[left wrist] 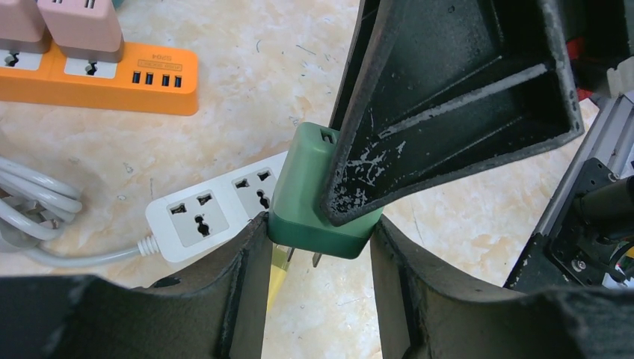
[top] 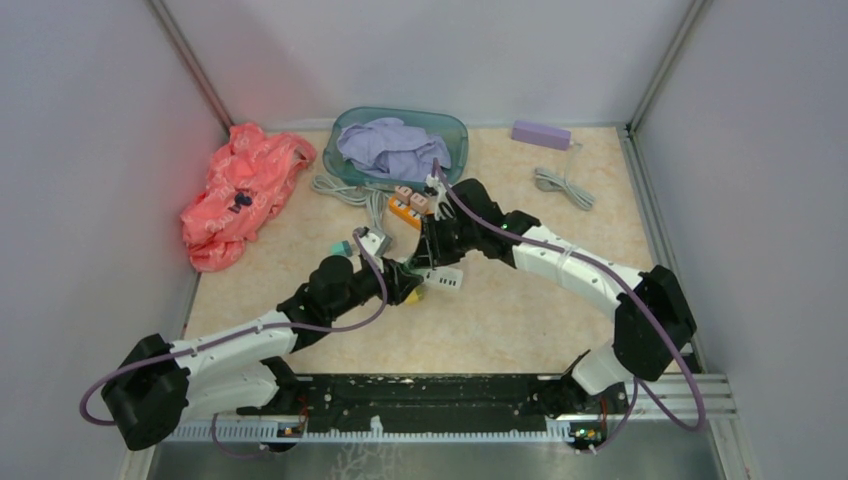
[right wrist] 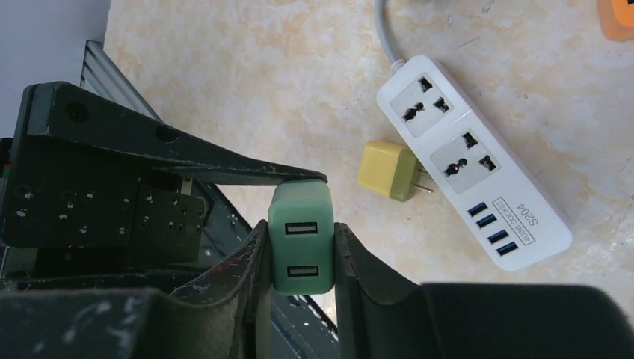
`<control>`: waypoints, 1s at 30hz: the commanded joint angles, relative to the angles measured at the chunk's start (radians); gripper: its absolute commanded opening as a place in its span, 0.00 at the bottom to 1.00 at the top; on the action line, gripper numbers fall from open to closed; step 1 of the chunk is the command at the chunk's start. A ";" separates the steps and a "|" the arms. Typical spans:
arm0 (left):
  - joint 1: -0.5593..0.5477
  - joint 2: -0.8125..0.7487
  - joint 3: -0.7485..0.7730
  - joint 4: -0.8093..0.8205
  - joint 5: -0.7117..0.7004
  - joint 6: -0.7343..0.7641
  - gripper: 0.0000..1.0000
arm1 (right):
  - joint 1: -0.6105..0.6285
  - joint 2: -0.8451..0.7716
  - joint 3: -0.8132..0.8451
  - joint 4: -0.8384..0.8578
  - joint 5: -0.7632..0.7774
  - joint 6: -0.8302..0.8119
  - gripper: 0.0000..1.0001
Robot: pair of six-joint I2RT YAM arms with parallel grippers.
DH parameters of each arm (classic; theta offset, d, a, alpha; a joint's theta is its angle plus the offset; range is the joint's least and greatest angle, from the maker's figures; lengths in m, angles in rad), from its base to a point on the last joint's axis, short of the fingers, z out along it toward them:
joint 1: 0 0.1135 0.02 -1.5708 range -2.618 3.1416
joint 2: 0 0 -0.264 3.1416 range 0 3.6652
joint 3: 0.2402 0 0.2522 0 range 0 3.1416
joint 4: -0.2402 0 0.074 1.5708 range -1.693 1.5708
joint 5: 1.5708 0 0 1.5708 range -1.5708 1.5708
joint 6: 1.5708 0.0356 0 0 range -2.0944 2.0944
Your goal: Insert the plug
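Observation:
A green USB charger plug (right wrist: 301,239) is held above the table, its two USB ports facing the right wrist camera. My right gripper (right wrist: 301,233) is shut on its sides. In the left wrist view the plug (left wrist: 306,187) shows its prongs pointing down. My left gripper (left wrist: 318,224) has both fingertips pressed against its lower edges. A white power strip (left wrist: 202,217) lies just behind, with two free universal sockets (right wrist: 471,157). In the top view both grippers meet over the strip (top: 447,281).
A yellow plug (right wrist: 389,170) lies loose beside the white strip. An orange power strip (left wrist: 112,75) holds pink plugs. A teal basin (top: 455,135) with lilac cloth, a pink garment (top: 240,190), a purple box (top: 540,133) and grey cables (top: 565,185) lie further back.

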 commanded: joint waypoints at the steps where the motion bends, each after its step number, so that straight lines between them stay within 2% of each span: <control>1: -0.007 -0.007 -0.009 0.034 0.007 -0.002 0.27 | -0.005 0.008 0.032 0.046 -0.020 -0.049 0.18; 5: -0.008 -0.024 -0.010 -0.005 -0.021 -0.021 0.31 | -0.005 0.014 0.036 0.048 -0.018 -0.120 0.00; 10: -0.007 -0.049 -0.021 -0.040 -0.064 -0.035 0.46 | -0.005 0.012 0.043 0.054 -0.013 -0.265 0.00; 12: -0.007 -0.058 -0.017 -0.063 -0.083 -0.043 0.56 | -0.005 0.006 0.042 0.063 -0.013 -0.331 0.00; 15: -0.005 -0.079 -0.009 -0.110 -0.123 -0.069 0.62 | -0.005 -0.003 0.032 0.085 0.003 -0.434 0.00; 24: 0.016 -0.086 0.002 -0.177 -0.233 -0.149 0.67 | -0.005 0.017 0.019 0.117 0.025 -0.741 0.00; 30: 0.025 -0.044 0.049 -0.255 -0.287 -0.225 0.67 | -0.005 0.056 0.031 0.121 0.027 -0.871 0.00</control>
